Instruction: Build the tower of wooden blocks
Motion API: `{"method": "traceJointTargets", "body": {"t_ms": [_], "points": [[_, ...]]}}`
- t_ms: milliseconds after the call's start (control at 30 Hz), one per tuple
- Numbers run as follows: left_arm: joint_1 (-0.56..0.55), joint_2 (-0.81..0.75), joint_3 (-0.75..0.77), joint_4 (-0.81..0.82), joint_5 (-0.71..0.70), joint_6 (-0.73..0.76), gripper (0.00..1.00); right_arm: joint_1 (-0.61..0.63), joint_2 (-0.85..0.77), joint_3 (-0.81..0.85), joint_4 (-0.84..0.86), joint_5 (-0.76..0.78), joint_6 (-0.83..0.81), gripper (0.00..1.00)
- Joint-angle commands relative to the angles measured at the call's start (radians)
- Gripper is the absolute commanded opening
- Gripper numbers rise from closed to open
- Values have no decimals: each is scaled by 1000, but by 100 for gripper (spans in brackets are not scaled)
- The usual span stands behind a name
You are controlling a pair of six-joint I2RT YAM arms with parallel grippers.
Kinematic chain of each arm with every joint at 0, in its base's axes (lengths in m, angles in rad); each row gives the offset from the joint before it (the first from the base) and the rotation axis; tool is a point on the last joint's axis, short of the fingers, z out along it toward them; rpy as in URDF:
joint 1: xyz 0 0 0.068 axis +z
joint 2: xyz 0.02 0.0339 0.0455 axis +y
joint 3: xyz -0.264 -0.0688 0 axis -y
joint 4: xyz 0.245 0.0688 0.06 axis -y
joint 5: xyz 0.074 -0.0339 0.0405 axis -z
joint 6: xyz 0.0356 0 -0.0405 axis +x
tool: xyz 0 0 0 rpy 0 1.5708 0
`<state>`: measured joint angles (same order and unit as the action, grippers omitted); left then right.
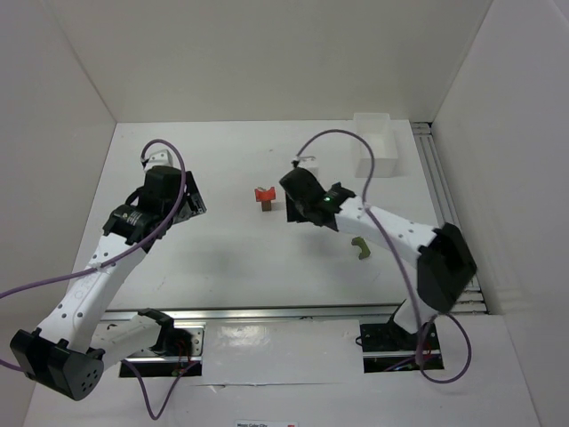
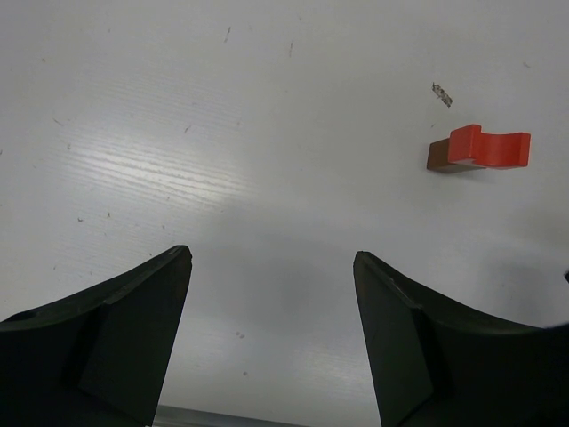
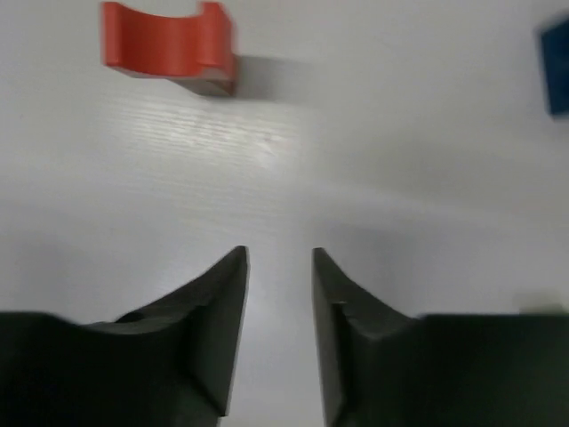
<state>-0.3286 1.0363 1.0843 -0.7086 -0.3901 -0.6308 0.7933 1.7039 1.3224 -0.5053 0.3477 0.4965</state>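
Observation:
A red notched block (image 1: 264,192) sits on a brown block (image 1: 267,206) mid-table, a low tower of two wood blocks. The right wrist view shows the red piece (image 3: 167,43) ahead at upper left, and a blue block (image 3: 556,67) at the right edge. A green block (image 1: 359,249) lies alone nearer the front. My right gripper (image 3: 277,254) hovers just right of the tower, a narrow gap between its jaws and nothing in it. My left gripper (image 2: 271,256) stands wide open over bare table, with the red block (image 2: 489,147) far off at upper right.
A white rectangular bin (image 1: 378,147) stands at the back right. Aluminium rails run along the right side (image 1: 436,178) and the near edge. White walls close in the table on three sides.

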Motion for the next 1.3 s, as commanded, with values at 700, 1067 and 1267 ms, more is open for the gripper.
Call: {"method": "traceJointTargets", "body": {"t_ms": [700,1067,1267], "points": [[10,47,2,60,122,42,86,-517,-402,-652,149,-216,79,99],[10,56,2,60,111,42,86,-447,-372,-621,117,-125,42,54],[10,47,2,60,102,42,86,-437,-351,-603,117,-105,31,32]]}}
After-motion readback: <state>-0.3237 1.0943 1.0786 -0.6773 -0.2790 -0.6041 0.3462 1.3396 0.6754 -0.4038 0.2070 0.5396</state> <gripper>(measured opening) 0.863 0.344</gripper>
